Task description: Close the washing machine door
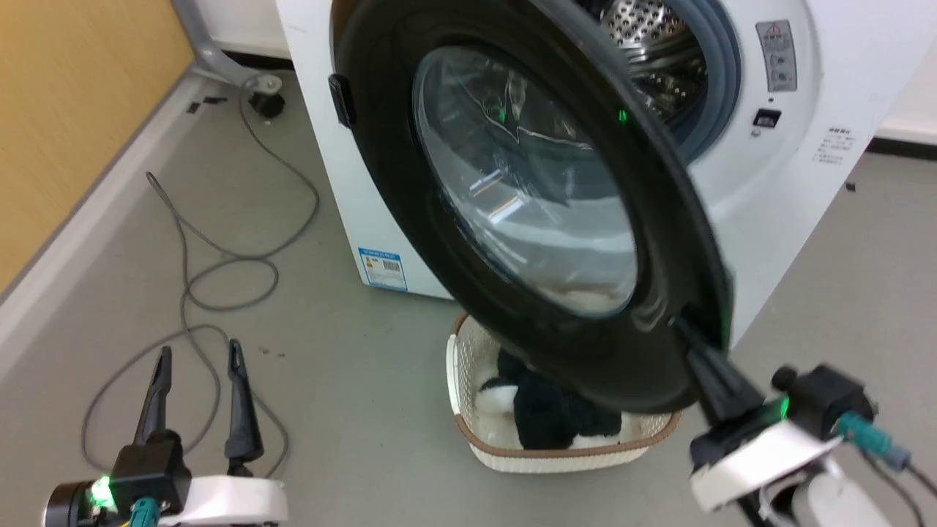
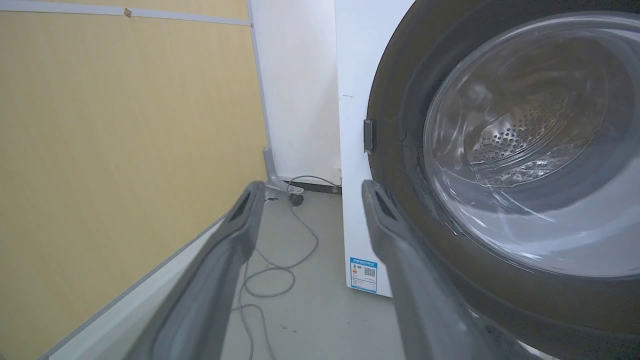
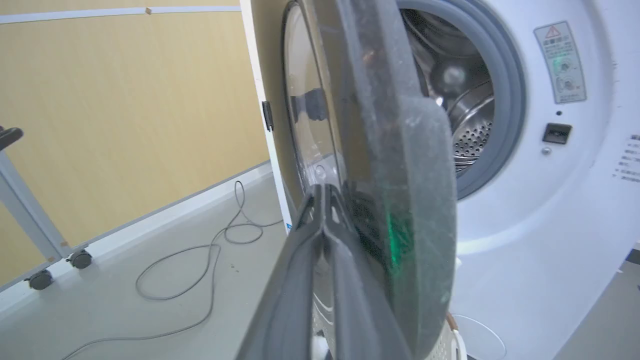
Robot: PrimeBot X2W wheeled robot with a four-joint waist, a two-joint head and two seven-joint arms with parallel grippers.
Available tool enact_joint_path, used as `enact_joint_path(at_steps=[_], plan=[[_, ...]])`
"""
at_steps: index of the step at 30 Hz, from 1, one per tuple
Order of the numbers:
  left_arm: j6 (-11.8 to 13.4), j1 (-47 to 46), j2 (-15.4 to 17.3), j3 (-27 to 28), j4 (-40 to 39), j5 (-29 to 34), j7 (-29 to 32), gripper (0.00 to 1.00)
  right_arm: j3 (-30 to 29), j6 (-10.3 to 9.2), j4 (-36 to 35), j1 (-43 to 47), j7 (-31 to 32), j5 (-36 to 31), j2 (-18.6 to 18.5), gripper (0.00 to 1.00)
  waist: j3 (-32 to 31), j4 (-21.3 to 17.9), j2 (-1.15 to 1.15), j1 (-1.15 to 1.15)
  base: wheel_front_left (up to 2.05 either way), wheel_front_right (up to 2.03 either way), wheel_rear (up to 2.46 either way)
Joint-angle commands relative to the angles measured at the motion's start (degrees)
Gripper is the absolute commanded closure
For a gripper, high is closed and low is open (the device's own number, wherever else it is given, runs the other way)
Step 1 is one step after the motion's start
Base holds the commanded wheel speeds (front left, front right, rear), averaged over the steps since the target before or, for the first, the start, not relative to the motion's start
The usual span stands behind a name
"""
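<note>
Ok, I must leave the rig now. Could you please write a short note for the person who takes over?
Left gripper: open, well above the floor, apart from the door.
Right gripper: shut, tips seemingly against the door's lower rim, on its free side.
Door: swung well out from the machine; drum exposed. A basket sits on the floor beneath the door.
Done: right gripper placed at the door.
Left: push the door until it shuts on the machine.

Washing machine [image 1: 805, 183] front: blue sticker [image 1: 382, 268] with barcode, lower left; grey label [image 1: 777, 55] with red warning triangle, upper right; small printed lines [image 1: 834, 146], illegible.
</note>
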Motion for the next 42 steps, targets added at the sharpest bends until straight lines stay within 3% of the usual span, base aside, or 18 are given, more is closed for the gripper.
enact_joint_path(at_steps=[1,12,29,35,42], plan=[[-0.22,-1.6,-0.35,-0.19,0.18,0.39,-0.25,0.0,-1.62,-0.09,2.06,-2.79,-0.26,-0.73,-0.35,1.0,1.25,-0.32,0.0,0.0,0.0,0.0,0.0],[-0.09,-6.29,-1.52,-1.85,-1.15,0.55,-0.25,0.0,-9.13,-0.09,12.89,-17.76,-0.26,-2.63,-1.2,1.0,9.58,-0.68,0.0,0.0,0.0,0.0,0.0],[0.98,-13.0,-2.19,-3.93,-2.75,0.08,-0.25,0.0,-15.9,-0.09,31.72,-43.05,-0.26,-6.34,-3.94,1.0,20.73,0.01,0.0,0.0,0.0,0.0,0.0],[1.63,-13.08,-2.26,-4.06,-2.69,-0.1,-0.25,0.0,-17.89,-0.09,34.11,-46.26,-0.26,-8.28,-3.33,1.0,20.71,0.71,0.0,0.0,0.0,0.0,0.0],[2.07,-11.8,-2.28,-3.78,-2.05,-0.31,-0.25,0.0,-17.4,-0.09,31.59,-43.11,-0.26,-9.76,-2.32,1.0,17.89,0.62,0.0,0.0,0.0,0.0,0.0]])
